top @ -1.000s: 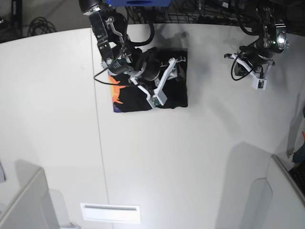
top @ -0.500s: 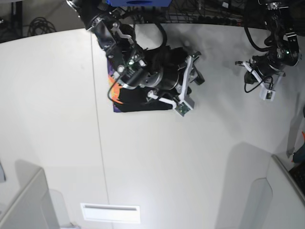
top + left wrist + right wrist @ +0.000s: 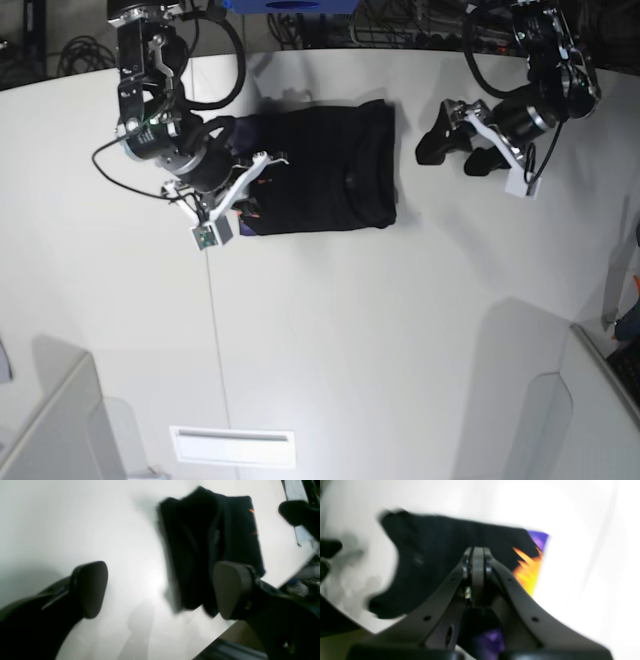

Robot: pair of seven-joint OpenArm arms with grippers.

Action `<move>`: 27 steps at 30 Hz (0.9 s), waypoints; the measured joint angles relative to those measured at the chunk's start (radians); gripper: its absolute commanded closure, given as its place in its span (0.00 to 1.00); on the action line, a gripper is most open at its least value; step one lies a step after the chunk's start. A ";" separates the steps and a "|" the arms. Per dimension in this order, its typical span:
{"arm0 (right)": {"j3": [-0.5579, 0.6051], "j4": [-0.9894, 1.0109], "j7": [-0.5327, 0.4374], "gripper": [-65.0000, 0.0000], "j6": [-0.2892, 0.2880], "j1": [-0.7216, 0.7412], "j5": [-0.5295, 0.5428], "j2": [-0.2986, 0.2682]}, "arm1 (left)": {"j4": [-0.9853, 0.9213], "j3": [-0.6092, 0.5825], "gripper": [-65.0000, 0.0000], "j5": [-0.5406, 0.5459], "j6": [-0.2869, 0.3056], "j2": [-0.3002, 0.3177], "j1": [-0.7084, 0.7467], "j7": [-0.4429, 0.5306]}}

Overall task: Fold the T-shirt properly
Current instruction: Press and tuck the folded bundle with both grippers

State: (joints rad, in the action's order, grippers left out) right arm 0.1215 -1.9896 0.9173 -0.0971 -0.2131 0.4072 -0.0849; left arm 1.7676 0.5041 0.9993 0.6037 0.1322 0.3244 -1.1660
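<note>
The T-shirt lies folded into a black rectangle at the back of the white table, with a strip of orange and purple print showing at its left edge. My right gripper hovers over that left edge, and in the right wrist view its jaws are pressed together with no cloth visible between them. My left gripper is just right of the shirt, apart from it. In the left wrist view its fingers stand wide open above bare table, with the T-shirt beyond them.
A seam runs down the table's left part. A white label lies near the front edge. Grey panels rise at the front left and front right. Cables and a rack line the back.
My right arm has drawn back leftward off the shirt's middle to its left edge and shut. My left arm has swung in toward the shirt's right side and opened wide.
</note>
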 measured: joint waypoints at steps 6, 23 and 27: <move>0.009 0.001 -0.013 1.00 -0.006 -0.014 0.014 -0.016 | -0.166 -0.086 0.00 -0.003 0.000 -0.045 -0.095 0.002; -0.002 0.001 -0.008 1.00 -0.005 -0.029 0.008 -0.017 | -0.208 -0.203 0.03 -0.134 -0.166 -0.116 -0.175 0.031; -0.002 0.001 -0.010 1.00 -0.005 -0.029 0.008 -0.016 | -0.205 -0.279 0.40 -0.236 -0.168 -0.122 -0.186 0.035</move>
State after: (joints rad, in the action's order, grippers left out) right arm 0.1200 -1.9884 0.9073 -0.1017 -0.2424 0.4156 -0.1009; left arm 1.5627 0.2249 0.7631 0.4358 0.0097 0.1387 -1.1305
